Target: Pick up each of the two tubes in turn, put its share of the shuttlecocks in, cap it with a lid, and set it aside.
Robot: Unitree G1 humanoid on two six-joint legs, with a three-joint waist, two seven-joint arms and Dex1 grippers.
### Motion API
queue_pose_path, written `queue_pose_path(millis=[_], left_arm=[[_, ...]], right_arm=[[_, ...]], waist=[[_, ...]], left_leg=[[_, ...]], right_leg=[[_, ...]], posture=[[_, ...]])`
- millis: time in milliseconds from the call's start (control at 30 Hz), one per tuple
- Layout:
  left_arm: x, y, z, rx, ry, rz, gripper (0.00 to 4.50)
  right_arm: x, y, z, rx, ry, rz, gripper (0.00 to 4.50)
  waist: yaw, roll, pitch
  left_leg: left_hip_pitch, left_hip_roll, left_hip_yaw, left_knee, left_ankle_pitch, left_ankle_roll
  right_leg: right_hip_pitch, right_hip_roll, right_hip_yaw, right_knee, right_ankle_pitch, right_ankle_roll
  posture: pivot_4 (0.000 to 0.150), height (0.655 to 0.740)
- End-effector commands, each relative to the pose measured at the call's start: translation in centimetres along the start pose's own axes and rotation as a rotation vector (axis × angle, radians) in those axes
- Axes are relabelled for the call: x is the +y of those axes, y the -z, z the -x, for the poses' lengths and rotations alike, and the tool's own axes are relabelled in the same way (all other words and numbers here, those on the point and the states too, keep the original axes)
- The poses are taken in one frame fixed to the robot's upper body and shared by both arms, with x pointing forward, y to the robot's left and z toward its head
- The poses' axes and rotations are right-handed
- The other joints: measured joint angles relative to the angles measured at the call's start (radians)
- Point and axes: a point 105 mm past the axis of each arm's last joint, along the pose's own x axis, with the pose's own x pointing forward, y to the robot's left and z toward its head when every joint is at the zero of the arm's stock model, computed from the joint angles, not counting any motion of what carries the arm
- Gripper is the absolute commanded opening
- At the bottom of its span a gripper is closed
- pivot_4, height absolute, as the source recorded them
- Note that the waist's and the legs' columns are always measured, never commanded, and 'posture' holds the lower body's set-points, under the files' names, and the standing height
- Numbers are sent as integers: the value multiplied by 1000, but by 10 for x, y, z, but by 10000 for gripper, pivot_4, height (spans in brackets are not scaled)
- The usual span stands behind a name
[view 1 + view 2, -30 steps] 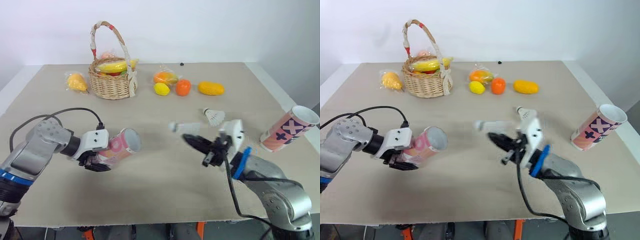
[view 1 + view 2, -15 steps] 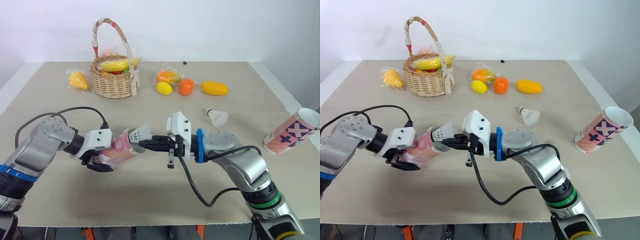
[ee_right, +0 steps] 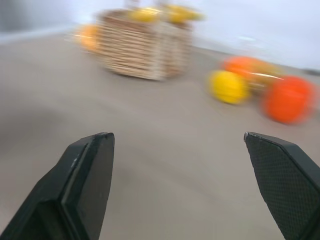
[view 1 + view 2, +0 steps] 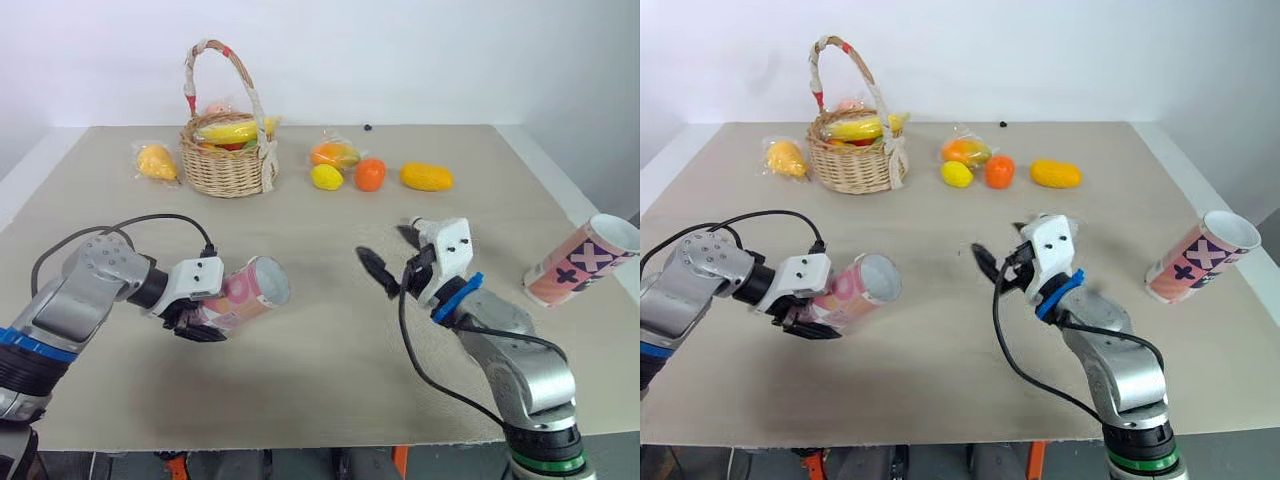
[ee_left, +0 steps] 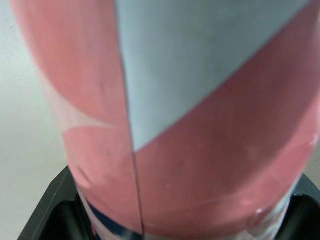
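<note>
One pink tube lies clenched in raised left tool; raised right tool gapes.

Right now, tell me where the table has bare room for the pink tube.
Bare: the near strip between the pink tube and the right pincer, and the middle before the basket. Crowded: the fruit beside the basket.

Robot's right hand drawn back from the mouth of the pink tube toward the right of the desk, fingers now spread wide and empty, the shuttlecock it carried a moment ago no longer between them
</note>
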Motion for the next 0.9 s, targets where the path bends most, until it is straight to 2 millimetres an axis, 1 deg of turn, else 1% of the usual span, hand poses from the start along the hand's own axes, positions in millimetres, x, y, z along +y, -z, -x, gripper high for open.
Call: queue_pose_path(millis=[33, 67, 133, 267, 433, 533, 633, 700, 733, 800, 833, 867, 900], left_arm=[[0, -2, -7, -3, 21, -18, 32770], [1, -2, -7, -2, 22, -20, 32770], [2, -2, -7, -1, 22, -22, 32770], [3, -2, -6, 0, 17, -25, 32770], [3, -1, -4, 3, 5, -19, 32770], [2, 0, -2, 5, -3, -13, 32770], [2, 0, -1, 2, -10, -10, 32770], [2, 0, 0, 3, -14, -9, 32770], [2, 0, 0, 3, -15, -9, 32770], [2, 0, 0, 4, -18, -7, 32770], [2, 0, 0, 5, -19, -5, 32770], [2, 0, 1, 4, -19, -4, 32770], [1, 0, 1, 3, -19, -4, 32770]], right_arm=[[-50, 24, 3, 86, 349, 0, 44454], [-56, 30, 2, 114, 388, -10, 44454], [-67, 36, -2, 138, 446, -19, 44454], [-83, 43, -14, 160, 509, -62, 44454], [-86, 42, -35, 140, 464, -86, 44454], [-88, 45, -45, 143, 466, -171, 44454], [-87, 45, -55, 147, 445, -207, 44454], [-88, 46, -59, 150, 449, -213, 39314], [-89, 47, -60, 150, 450, -214, 35741], [-90, 47, -62, 143, 457, -229, 25894], [-91, 46, -63, 139, 463, -239, 21857], [-92, 45, -64, 136, 464, -240, 15803], [-92, 44, -65, 132, 464, -241, 11168]], waist=[[0, -1, 0], [0, -1, 0], [0, 0, 0], [-1, 0, 0], [-1, 0, 0], [-1, 0, 0], [-2, 0, 0], [-2, 0, 0], [-2, 0, 0], [-2, 1, 0], [-2, 1, 0], [-2, 1, 0], [-2, 1, 0]], left_leg=[[1, 0, 0, 0, 1, 0], [1, 0, 0, 0, 1, 0], [1, -1, 2, 0, 1, 0], [1, -1, 5, 0, 2, 0], [1, -1, 5, 0, 2, 0], [1, -1, 5, 0, 2, 0], [1, -1, 5, 0, 2, 0], [1, -1, 5, 0, 2, 0], [1, -1, 5, 0, 2, 0], [1, -1, 5, -1, 2, 0], [1, -1, 5, -1, 2, 0], [1, -1, 5, -1, 2, 0], [1, -1, 5, -1, 2, 0]], right_leg=[[1, 0, 1, 0, -1, -2], [1, 0, 1, 0, -1, -2], [1, -2, 2, 0, 0, -1], [0, -2, 5, 0, 1, 0], [0, -2, 4, 0, 1, 1], [0, -1, 4, 0, 3, 4], [0, -1, 4, 0, 3, 4], [0, -1, 4, 0, 3, 4], [0, -1, 4, 0, 3, 4], [0, -1, 4, 0, 3, 4], [0, -1, 4, 0, 3, 4], [0, -1, 4, 0, 3, 4], [0, -1, 4, 0, 3, 4]], posture=[[1500, 7400], [1500, 7400], [1500, 7400], [1500, 7400], [1500, 7400], [1500, 7400], [1500, 7400], [1500, 7400], [1500, 7400], [1500, 7400], [1500, 7400], [1500, 7400], [1500, 7400]])
